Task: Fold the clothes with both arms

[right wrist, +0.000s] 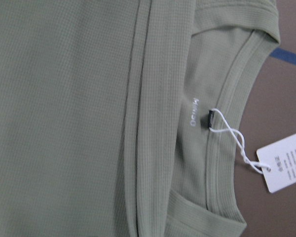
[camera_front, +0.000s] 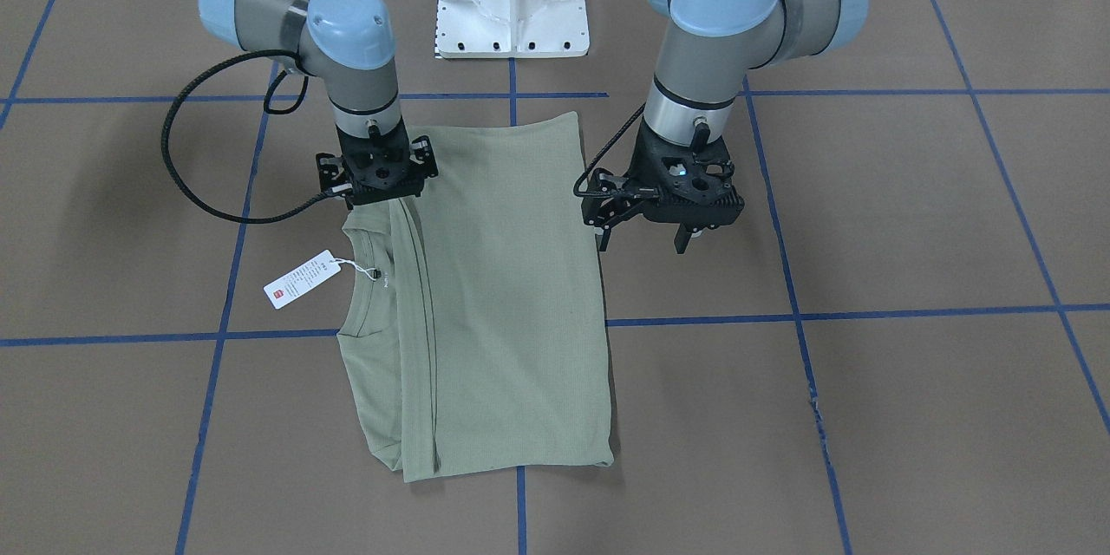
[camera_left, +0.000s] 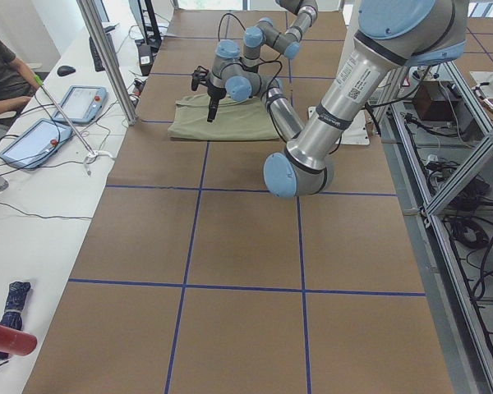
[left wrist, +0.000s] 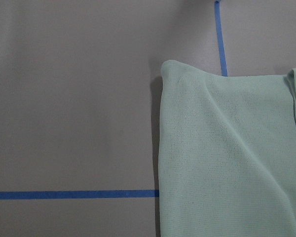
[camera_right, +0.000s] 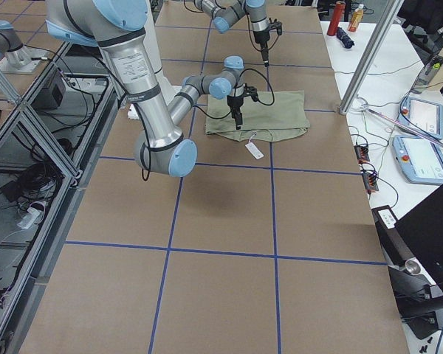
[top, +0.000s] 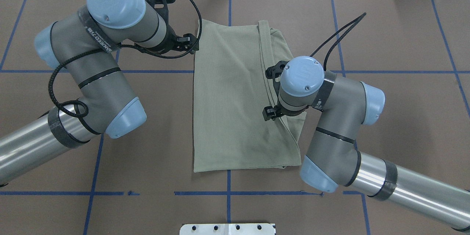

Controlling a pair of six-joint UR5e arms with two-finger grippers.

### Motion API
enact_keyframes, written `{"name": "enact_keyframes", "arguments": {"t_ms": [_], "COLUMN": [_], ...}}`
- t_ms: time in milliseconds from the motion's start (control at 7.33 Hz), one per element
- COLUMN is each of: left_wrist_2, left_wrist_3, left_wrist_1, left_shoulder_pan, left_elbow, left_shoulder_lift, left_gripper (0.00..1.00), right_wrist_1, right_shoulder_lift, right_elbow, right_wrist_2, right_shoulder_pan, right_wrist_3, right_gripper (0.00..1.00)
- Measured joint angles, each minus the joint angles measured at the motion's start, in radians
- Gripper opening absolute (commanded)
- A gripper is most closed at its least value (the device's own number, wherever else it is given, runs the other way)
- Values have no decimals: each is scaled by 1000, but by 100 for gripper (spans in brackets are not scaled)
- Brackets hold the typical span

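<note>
The green shirt [camera_front: 503, 295] lay flat on the worktop [camera_front: 867, 408], folded into a rectangle. The right gripper [camera_front: 379, 191] hung over the shirt's collar [camera_front: 368, 277] side; its fingers were open. The left gripper [camera_front: 643, 238] stood just beside the shirt's opposite edge, fingers apart and holding nothing. These fingers might catch only the top layer, so the layers would slide apart. The hang tag [camera_front: 301, 279], lying outside the collar, could also stay out of the fold.
</note>
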Motion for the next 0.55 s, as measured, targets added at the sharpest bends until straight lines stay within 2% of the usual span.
{"name": "enact_keyframes", "arguments": {"t_ms": [273,545], "left_wrist_2": [1,1], "left_wrist_3": [2,3], "left_wrist_1": [0,0], "left_shoulder_pan": [-1,-1], "left_elbow": [-1,-1], "left_shoulder_lift": [4,5], "left_gripper": [100,100], "right_wrist_1": [6,7], "right_shoulder_lift": [70,86], "right_elbow": [-113,-160], "right_wrist_2": [-2,-2], "right_shoulder_pan": [24,30], "right_wrist_3": [-42,-62], "right_gripper": [100,100]}}
